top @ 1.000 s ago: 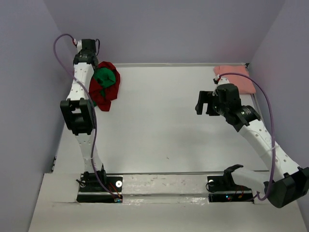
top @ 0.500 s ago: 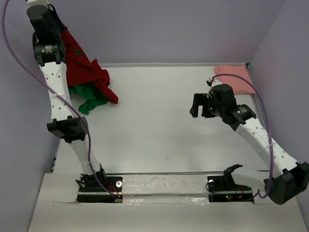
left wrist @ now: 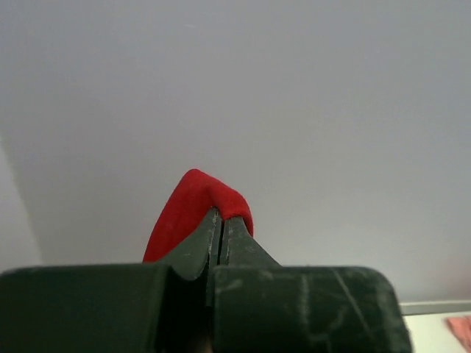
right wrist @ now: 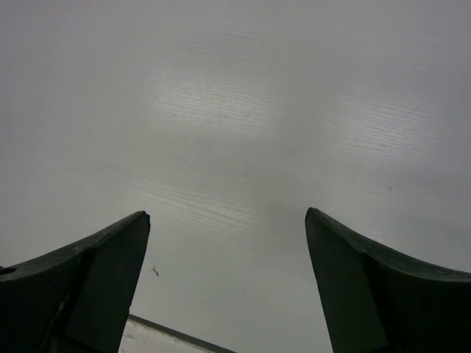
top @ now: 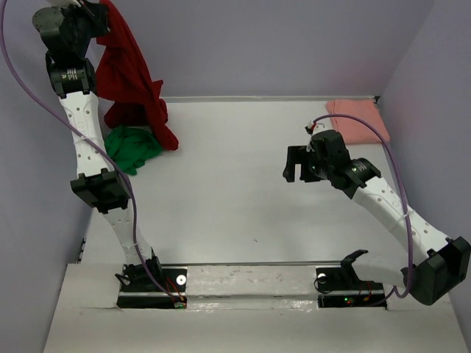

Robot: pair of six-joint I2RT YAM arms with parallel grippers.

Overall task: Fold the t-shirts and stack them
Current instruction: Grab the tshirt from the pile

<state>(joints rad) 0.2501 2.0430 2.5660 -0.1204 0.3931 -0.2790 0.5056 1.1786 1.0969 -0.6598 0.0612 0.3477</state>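
1. The left fingers [left wrist: 215, 228] are pressed tight together and pinch a fold of the dark red shirt [left wrist: 193, 202].
2. The right fingers [right wrist: 121, 243] are spread wide apart. Nothing is between them, only the bare white surface [right wrist: 235, 110] below.
3. From above, the left fingers [top: 94, 13] are now high up in the far left corner. A second ago they were lower, above the pile of shirts.
4. The dark red shirt [top: 132, 81] has gone up with them. It hangs down long and loose, and its bottom end reaches the surface [top: 235, 191].
5. The green shirt [top: 131, 147] sat in the middle of the red one before. Now it lies in a heap on the surface, right by the low end of the red one.
6. The right fingers [top: 293, 163] hang over the right half of the surface and have slid a little to the left.
7. The pink shirt [top: 357, 119] lies flat in the far right corner, the same place as before.
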